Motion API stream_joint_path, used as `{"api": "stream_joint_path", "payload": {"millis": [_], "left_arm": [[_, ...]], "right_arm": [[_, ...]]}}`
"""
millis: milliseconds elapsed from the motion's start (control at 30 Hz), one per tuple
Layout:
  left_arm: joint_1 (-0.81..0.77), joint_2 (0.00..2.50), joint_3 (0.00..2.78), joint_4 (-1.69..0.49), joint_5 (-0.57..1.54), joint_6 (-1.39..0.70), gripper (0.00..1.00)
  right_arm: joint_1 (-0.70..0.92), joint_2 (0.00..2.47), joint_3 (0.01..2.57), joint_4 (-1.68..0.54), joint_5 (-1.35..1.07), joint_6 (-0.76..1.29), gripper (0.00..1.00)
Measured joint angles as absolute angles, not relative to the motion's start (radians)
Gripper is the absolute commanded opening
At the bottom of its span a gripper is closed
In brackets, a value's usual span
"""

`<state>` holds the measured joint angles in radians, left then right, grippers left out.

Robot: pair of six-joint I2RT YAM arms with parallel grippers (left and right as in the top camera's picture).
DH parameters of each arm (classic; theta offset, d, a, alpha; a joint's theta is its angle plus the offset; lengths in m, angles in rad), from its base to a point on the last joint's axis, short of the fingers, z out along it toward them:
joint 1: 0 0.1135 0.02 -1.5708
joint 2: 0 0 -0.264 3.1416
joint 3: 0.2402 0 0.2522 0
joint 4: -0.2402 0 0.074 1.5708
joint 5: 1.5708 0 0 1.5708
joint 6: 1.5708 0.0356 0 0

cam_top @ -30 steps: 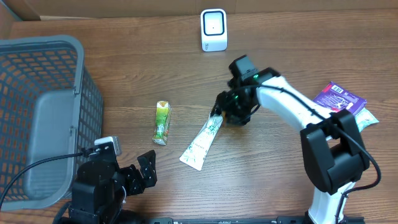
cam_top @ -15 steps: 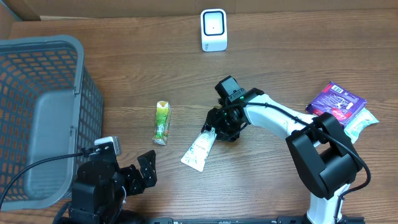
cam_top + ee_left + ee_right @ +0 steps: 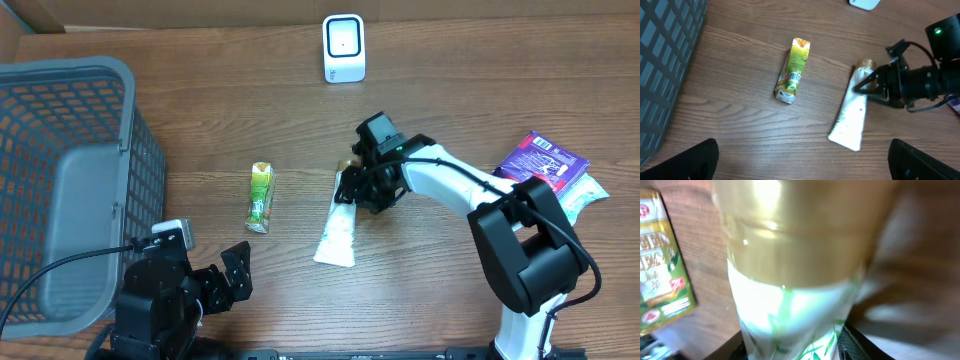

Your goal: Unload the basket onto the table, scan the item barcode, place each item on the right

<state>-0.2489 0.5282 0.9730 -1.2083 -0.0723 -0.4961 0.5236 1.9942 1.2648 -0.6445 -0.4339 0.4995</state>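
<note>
A white tube (image 3: 336, 235) with green leaf print and a gold cap lies on the wooden table, cap end toward the back. My right gripper (image 3: 356, 188) is shut on its upper part just below the cap. In the right wrist view the tube (image 3: 790, 305) fills the space between the two fingers of that gripper (image 3: 795, 342), which press its sides. No barcode shows on the tube. The white scanner (image 3: 343, 48) stands at the back centre. My left gripper (image 3: 802, 160) rests wide open at the front left, holding nothing; the tube (image 3: 852, 120) lies ahead of it.
A green drink carton (image 3: 260, 196) lies left of the tube. A grey mesh basket (image 3: 70, 180) fills the left side. A purple packet (image 3: 543, 160) and a pale packet lie at the right edge.
My right gripper has drawn back and right, narrowing on the tube. The tube has swung from a diagonal to nearly straight front-to-back. The left arm has not moved.
</note>
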Motion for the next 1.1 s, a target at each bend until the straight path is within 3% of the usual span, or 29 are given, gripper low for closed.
{"api": "stream_joint_path", "payload": {"millis": [167,333,500,733,1100], "left_arm": [[-0.249,0.528,0.973,-1.208,-0.072,-0.496,1.0],[-0.249,0.528,0.973,-1.208,-0.072,-0.496,0.99],[-0.249,0.528,0.973,-1.208,-0.072,-0.496,1.0],[-0.249,0.528,0.973,-1.209,-0.072,-0.496,1.0],[-0.249,0.528,0.973,-1.208,-0.072,-0.496,1.0]], "right_arm": [[0.49,1.994,1.3,-0.653,-0.342,0.405,0.48],[0.478,1.994,1.354,-0.743,-0.283,0.331,0.66],[0.477,1.995,1.489,-0.936,-0.266,0.288,0.68],[0.447,1.994,1.59,-1.02,-0.265,0.313,0.49],[0.452,1.995,1.42,-0.83,-0.3,0.355,0.39]]}}
